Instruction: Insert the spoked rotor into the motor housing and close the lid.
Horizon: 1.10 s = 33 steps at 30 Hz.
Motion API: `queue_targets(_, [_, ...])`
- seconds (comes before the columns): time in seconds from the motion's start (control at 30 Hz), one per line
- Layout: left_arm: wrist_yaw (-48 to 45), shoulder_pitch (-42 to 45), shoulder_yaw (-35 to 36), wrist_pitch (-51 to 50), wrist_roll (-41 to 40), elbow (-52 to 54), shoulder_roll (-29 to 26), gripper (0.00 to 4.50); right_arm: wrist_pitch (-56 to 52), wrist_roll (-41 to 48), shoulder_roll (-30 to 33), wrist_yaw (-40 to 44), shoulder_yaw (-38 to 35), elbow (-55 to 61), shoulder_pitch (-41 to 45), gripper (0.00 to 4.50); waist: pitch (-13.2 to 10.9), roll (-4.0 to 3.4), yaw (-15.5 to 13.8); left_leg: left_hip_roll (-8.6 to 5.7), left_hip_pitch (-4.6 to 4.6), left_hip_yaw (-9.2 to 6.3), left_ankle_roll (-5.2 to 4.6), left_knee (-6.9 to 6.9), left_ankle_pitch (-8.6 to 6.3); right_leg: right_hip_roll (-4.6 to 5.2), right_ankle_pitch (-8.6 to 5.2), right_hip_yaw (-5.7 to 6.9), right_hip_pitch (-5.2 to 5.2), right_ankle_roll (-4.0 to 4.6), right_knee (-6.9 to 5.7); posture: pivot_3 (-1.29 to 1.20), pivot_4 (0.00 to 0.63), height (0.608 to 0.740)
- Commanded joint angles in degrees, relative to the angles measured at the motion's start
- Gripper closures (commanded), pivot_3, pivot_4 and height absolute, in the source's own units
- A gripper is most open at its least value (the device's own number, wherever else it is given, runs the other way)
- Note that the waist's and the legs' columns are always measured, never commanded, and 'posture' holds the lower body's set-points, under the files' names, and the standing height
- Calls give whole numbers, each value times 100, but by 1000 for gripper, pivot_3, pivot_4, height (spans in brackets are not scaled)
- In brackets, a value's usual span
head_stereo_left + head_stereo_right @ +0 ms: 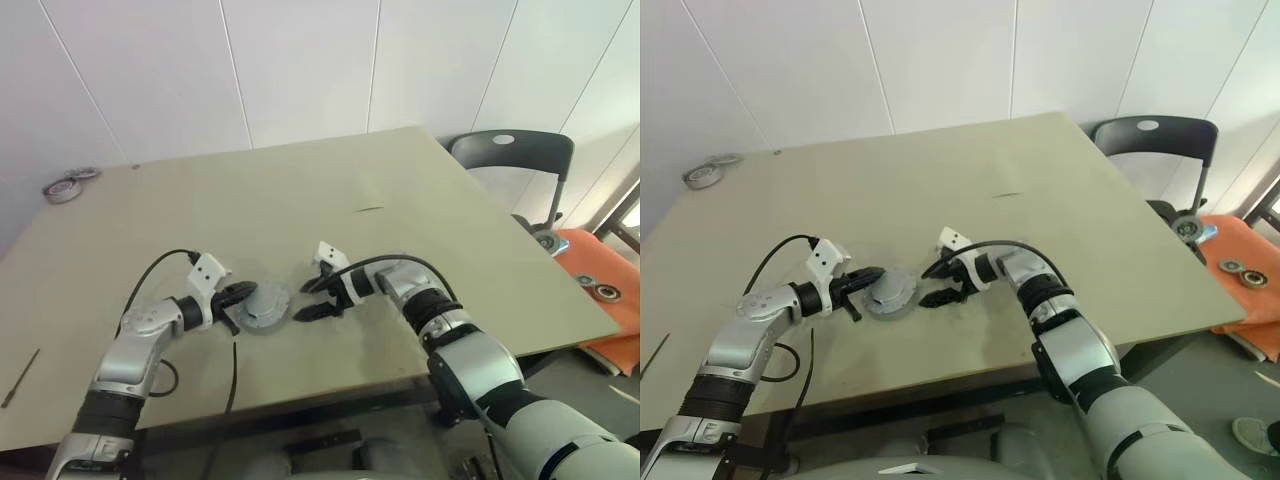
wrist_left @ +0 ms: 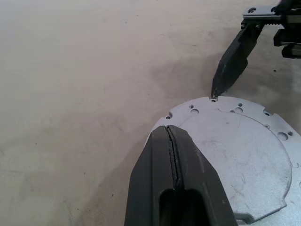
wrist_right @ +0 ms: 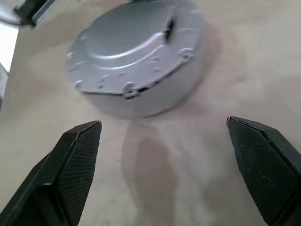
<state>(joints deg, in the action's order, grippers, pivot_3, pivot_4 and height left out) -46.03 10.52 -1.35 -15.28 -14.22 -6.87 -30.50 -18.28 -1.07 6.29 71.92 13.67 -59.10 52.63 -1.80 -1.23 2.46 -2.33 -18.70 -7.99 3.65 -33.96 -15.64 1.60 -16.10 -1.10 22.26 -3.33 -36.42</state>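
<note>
1. The motor housing (image 1: 262, 306) lies near the front edge of the surface (image 1: 330, 190), between the two arms, with a flat silver lid (image 2: 244, 155) covering its top.
2. The left pincer (image 1: 238, 297) has its fingers pressed together, tips resting on the lid's edge. This likely steadies the housing or presses the lid down.
3. The right pincer (image 1: 316, 297) stands with its fingers wide apart and holds nothing. It sits just beside the housing on the opposite side; in the left wrist view one fingertip is near the lid rim, probably for seating or adjusting it.
4. The lid does not appear fully flush: the right wrist view shows a dark gap along its edge.
5. The copper windings and the spoked rotor are hidden beneath the lid, so insertion cannot be confirmed.
6. Round parts (image 1: 68, 184) at the far left corner are too small to identify.
</note>
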Motion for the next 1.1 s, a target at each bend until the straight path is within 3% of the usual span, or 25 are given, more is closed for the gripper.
queue_targets(0.03, [-24, -202, -284, -190, 288, -491, -14, 4500, -122, 95, 39, 55, -134, -35, 231, 39, 0, 0, 0, 0, 0, 0, 0, -1, 0, 0, 0, 0, -1, 0, 0, 0, 0, 740])
queue_targets(0.33, [-776, -1229, -86, -789, -400, 878, -685, 4500, 145, -48, 3, -159, -70, -84, 179, 39, 0, 0, 10, 1, -8, 7, -2, 2, -1, 0, 2, -9, 9, 4, 1, 0, 0, 740])
queue_targets(0.83, [-328, -1070, 42, -598, -282, 494, -634, 4500, 474, -157, -133, -391, -94, -312, 309, 39, -4, 4, 11, 1, 21, 10, -2, -20, 0, -5, -3, -12, -1, 5, -47, 0, 0, 740])
queue_targets(1.1, [-299, -905, -121, -600, -222, 443, -471, 4500, -20, 79, -129, -258, -278, -126, 337, 39, -4, 6, 5, 1, 23, 10, -2, -24, 1, -6, -3, -12, 0, 5, -60, 0, 0, 740])
